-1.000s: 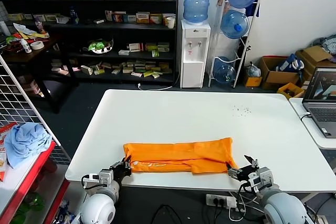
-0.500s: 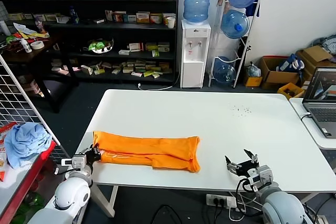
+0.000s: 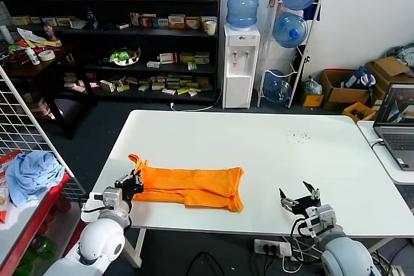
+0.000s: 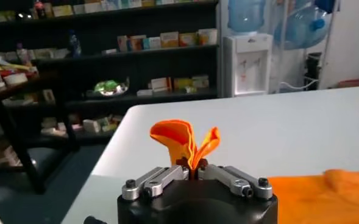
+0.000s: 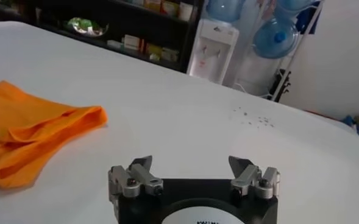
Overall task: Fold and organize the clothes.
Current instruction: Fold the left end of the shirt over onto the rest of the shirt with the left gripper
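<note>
The orange T-shirt point(image 3: 191, 186) lies folded into a long band on the near left part of the white table point(image 3: 259, 147). My left gripper point(image 3: 134, 181) is shut on the shirt's left end, and a pinched tuft of orange cloth point(image 4: 185, 139) stands up between its jaws point(image 4: 193, 165). The rest of the shirt point(image 4: 325, 195) lies flat beside it. My right gripper point(image 3: 299, 198) is open and empty near the table's front edge, to the right of the shirt's right end point(image 5: 33, 137). In its own view the right gripper point(image 5: 191, 167) hovers over bare table.
A light blue cloth bundle point(image 3: 31, 172) lies on a red rack at the far left in front of a wire grid. A laptop point(image 3: 396, 124) sits on a side table at the right. Shelves, a water dispenser point(image 3: 240, 63) and spare bottles stand behind.
The left gripper moved right and slightly inward with the shirt's left end, bunching and lifting it. The right gripper, which let go of the shirt earlier, stays open near the front edge.
</note>
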